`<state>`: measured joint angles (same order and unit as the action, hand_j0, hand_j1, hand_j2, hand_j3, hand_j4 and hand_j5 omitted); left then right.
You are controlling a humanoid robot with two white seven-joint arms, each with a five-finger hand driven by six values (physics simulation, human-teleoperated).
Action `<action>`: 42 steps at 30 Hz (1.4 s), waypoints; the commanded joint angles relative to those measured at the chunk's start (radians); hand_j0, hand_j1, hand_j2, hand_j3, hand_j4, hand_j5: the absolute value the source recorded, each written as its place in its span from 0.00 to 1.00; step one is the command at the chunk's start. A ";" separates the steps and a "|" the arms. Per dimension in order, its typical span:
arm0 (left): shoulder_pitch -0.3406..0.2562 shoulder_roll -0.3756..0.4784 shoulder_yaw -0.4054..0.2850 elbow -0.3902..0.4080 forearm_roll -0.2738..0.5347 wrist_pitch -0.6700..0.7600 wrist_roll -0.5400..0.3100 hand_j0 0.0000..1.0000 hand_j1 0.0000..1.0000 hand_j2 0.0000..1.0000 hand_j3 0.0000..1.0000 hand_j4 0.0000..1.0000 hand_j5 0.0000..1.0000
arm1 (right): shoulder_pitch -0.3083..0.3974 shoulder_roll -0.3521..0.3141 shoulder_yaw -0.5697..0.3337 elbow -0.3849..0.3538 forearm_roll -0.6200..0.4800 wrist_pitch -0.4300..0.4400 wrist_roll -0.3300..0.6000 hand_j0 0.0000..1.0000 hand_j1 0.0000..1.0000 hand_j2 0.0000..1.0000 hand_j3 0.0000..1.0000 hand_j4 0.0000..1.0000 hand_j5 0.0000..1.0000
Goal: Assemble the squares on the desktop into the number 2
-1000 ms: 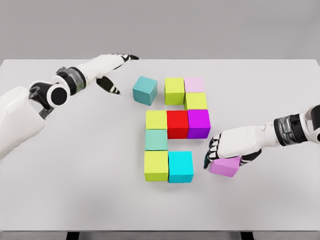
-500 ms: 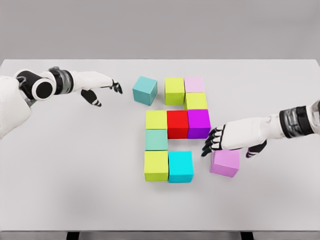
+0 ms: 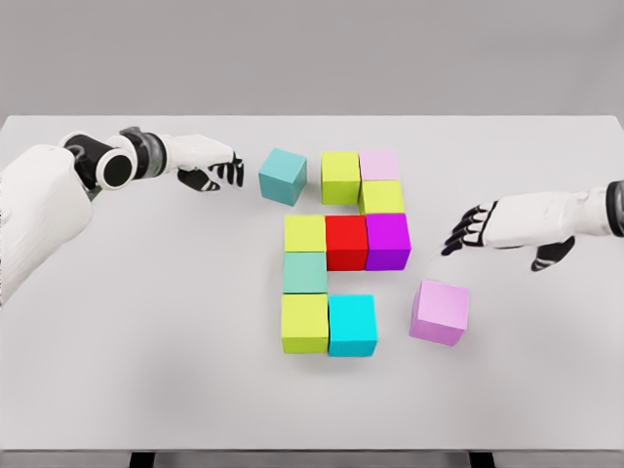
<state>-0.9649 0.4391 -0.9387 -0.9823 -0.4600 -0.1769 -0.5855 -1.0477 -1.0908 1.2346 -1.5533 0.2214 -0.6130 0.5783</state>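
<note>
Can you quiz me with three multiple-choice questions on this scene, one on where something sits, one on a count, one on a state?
1. Where does the loose pink cube lie?
A. right of the cyan cube, apart from it
B. on top of the red cube
C. left of the teal cube

2. How many cubes are on the table?
A. eight
B. eleven
C. fourteen

3. What is the right hand doing?
A. gripping the pink cube
B. open, holding nothing
C. pressing on the purple cube

Answers:
1 A: a strip of bare table shows between the pink and cyan cubes.
2 B: four in the top group, three in the middle row, one below it, two at the bottom, plus the loose pink one.
3 B: its fingers are spread above and right of the pink cube, touching no cube.
</note>
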 commanded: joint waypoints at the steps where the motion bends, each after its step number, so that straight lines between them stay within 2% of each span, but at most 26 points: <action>1: 0.000 -0.022 0.008 0.011 -0.020 0.001 0.001 0.55 0.55 0.55 0.55 0.55 0.55 | 0.000 0.002 -0.006 0.025 0.026 0.002 0.000 1.00 1.00 1.00 1.00 1.00 1.00; 5: 0.000 -0.033 0.008 0.007 -0.020 -0.003 0.001 0.55 0.55 0.55 0.55 0.55 0.55 | 0.020 0.003 -0.003 0.025 0.055 0.002 0.002 1.00 1.00 1.00 1.00 1.00 1.00; 7: 0.000 -0.036 0.006 0.005 -0.020 -0.003 0.001 0.55 0.55 0.55 0.55 0.55 0.55 | 0.021 0.002 0.002 0.025 0.056 0.002 0.033 1.00 1.00 1.00 1.00 1.00 1.00; 12: 0.000 -0.039 0.006 0.004 -0.019 -0.003 0.001 0.55 0.55 0.55 0.55 0.55 0.55 | -0.031 -0.012 0.034 0.015 0.072 0.002 0.033 1.00 1.00 1.00 1.00 1.00 1.00; 16: 0.002 -0.037 0.006 -0.001 -0.016 -0.006 0.000 0.55 0.55 0.55 0.55 0.55 0.55 | -0.035 -0.015 0.032 0.019 0.076 0.002 0.033 1.00 1.00 1.00 1.00 1.00 1.00; 18: 0.002 -0.037 0.006 -0.002 -0.016 -0.007 0.000 0.55 0.55 0.55 0.55 0.55 0.55 | -0.040 -0.023 0.060 0.016 0.076 0.002 0.033 1.00 1.00 1.00 1.00 1.00 1.00; 33: 0.003 -0.039 0.008 -0.013 -0.009 -0.033 0.000 0.55 0.55 0.55 0.55 0.55 0.55 | 0.003 0.052 0.062 0.010 0.078 0.002 0.033 1.00 1.00 1.00 1.00 1.00 1.00; 42: 0.003 -0.040 0.008 -0.022 -0.008 -0.035 0.001 0.55 0.55 0.55 0.55 0.55 0.55 | 0.011 0.069 0.062 -0.002 0.076 0.002 0.033 1.00 1.00 1.00 1.00 1.00 1.00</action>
<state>-0.9618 0.3997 -0.9323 -1.0031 -0.4698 -0.2122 -0.5856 -1.0354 -1.0254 1.2970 -1.5518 0.3018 -0.6128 0.6111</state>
